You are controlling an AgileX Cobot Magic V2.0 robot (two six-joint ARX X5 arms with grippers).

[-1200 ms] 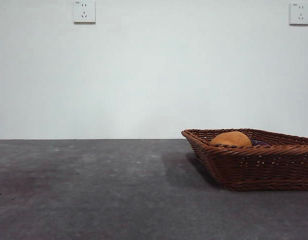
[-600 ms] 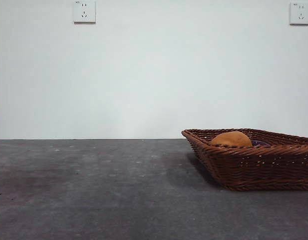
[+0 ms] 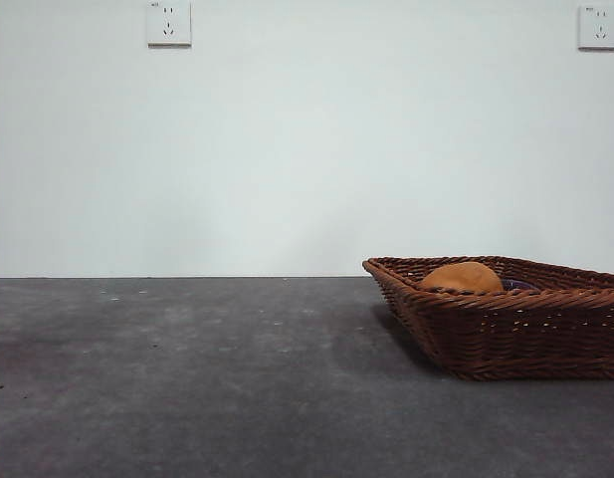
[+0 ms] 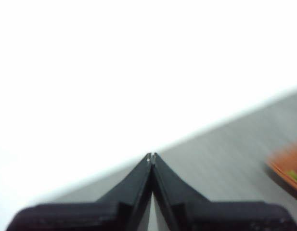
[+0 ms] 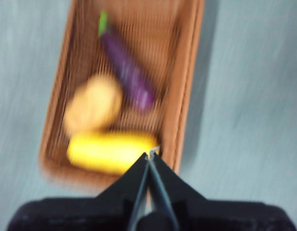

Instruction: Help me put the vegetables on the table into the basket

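The right claw [image 5: 149, 155], pressed together and empty, hangs above the reddish-brown woven wicker basket [image 5: 187, 96], just over the bumpy yellow corn [image 5: 109, 151]. Beyond the corn lie the oval tan potato [image 5: 93, 103] and dark purple eggplant [image 5: 129, 77]. The left claw [image 4: 151, 156], also pressed together, hangs over the dark grey surface [image 4: 225, 154], apart from the basket.

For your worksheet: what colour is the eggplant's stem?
Green; the eggplant shows best in the right wrist view.
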